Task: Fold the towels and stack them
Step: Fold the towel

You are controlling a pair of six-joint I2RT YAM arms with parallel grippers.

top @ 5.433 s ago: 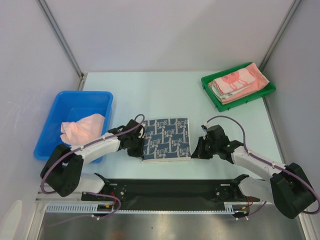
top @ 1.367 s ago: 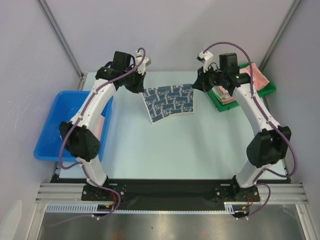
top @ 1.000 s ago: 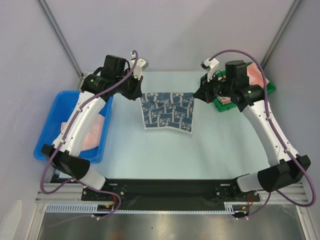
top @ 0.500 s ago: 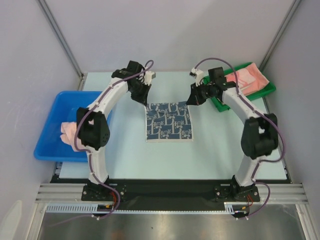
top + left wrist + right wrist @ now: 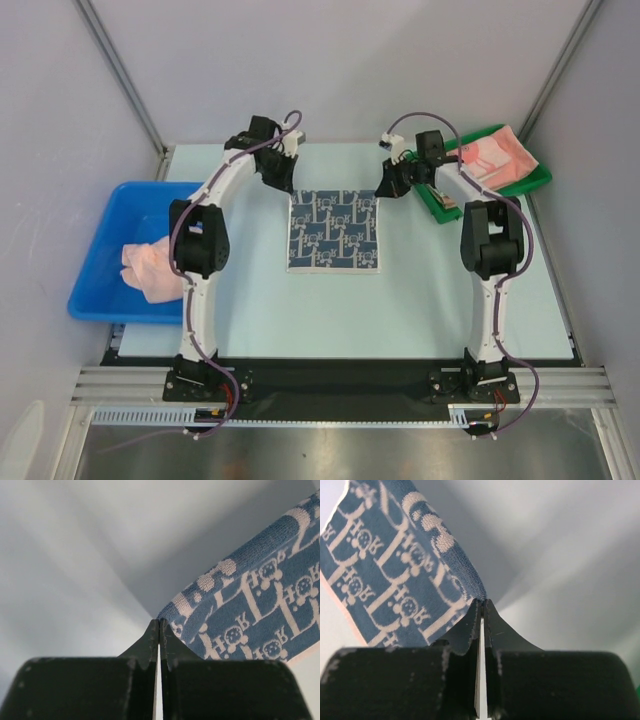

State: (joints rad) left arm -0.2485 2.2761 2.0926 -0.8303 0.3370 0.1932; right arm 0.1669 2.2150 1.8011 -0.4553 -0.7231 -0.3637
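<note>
A dark blue white-patterned towel [image 5: 333, 230] is spread in the middle of the table, its two far corners pinched by my grippers. My left gripper [image 5: 287, 186] is shut on the far left corner, and the left wrist view shows the towel [image 5: 250, 615] running off to the right of the closed tips [image 5: 159, 622]. My right gripper [image 5: 384, 189] is shut on the far right corner; in the right wrist view the towel [image 5: 395, 575] hangs to the left of the tips [image 5: 481, 602]. A crumpled salmon-pink towel [image 5: 150, 268] lies in the blue bin. Folded pink towels [image 5: 492, 155] are stacked in the green tray.
The blue bin [image 5: 120, 312] stands at the left edge of the table. The green tray [image 5: 525, 186] sits at the far right corner, right behind my right wrist. Both arms stretch far forward along the two sides of the towel. Grey walls close in the table.
The blue towel hung in the air between the raised grippers; it has come down and now lies stretched on the table. Both arms have reached farther forward and lower.
</note>
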